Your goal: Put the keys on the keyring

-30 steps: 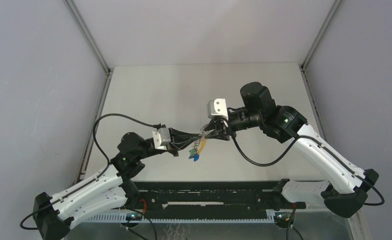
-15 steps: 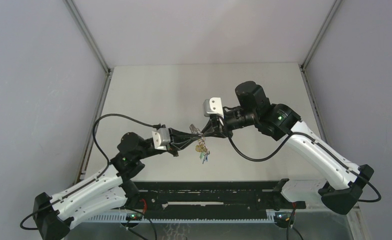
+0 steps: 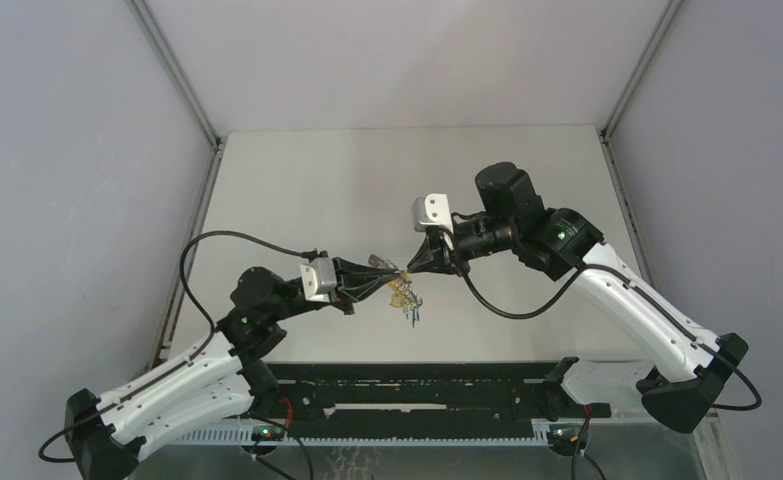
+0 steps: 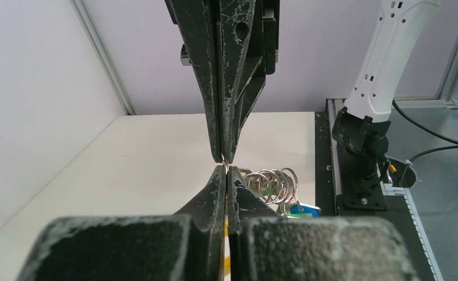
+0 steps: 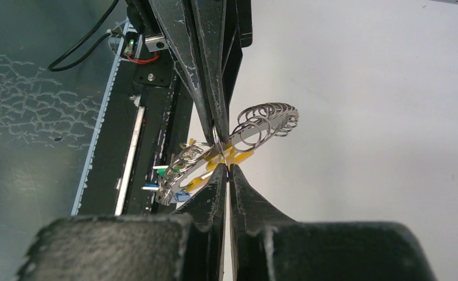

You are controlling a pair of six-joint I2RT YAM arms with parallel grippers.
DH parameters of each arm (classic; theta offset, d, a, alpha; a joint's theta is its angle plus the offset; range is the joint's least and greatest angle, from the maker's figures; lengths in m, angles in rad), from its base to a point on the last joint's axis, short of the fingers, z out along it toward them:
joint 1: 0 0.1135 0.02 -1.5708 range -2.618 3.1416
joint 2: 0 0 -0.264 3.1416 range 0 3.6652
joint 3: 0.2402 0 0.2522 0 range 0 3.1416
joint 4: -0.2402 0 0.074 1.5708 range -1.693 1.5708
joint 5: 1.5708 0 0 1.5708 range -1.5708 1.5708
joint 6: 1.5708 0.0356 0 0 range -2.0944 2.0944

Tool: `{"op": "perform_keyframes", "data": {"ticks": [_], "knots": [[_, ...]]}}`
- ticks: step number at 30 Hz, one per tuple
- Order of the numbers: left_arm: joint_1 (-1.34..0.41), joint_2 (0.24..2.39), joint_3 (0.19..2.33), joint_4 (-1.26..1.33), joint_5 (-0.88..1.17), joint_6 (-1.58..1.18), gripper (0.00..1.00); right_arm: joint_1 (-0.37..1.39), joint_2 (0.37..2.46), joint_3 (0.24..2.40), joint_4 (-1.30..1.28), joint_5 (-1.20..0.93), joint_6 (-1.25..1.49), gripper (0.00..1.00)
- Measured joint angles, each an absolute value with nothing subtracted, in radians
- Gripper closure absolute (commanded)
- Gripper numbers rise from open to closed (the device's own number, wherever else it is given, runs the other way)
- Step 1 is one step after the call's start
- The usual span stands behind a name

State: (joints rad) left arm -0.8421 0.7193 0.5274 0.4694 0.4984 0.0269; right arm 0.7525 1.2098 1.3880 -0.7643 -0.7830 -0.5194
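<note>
The keyring [image 3: 403,292], a grey metal band strung with silvery wire rings, hangs in the air between my two grippers above the table. My left gripper [image 3: 385,271] and right gripper [image 3: 410,268] meet tip to tip, and both are shut on it. In the left wrist view my left gripper [image 4: 226,170] pinches a thin silver ring, with the silver rings [image 4: 271,184] bunched to the right. In the right wrist view my right gripper [image 5: 226,171] pinches a thin silver ring [image 5: 242,156]. Keys hang below the ring: a blue head [image 4: 309,209] and a green head [image 5: 160,170].
The white tabletop [image 3: 367,180] lies under and beyond the grippers. A black rail [image 3: 417,385] with the arm bases runs along the near edge. Grey walls with metal frame posts [image 3: 182,80] enclose the left, right and back.
My right gripper has closed beside the left gripper. The hanging keys swung a little to the right. The left arm shifted slightly.
</note>
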Motion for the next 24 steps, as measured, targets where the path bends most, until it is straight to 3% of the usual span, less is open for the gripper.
{"op": "perform_keyframes", "data": {"ticks": [24], "knots": [[-0.841,0.707,0.525,0.562,0.506,-0.017,1.00,0.770,1.282,1.378,-0.678,-0.906,-0.450,1.00]]}}
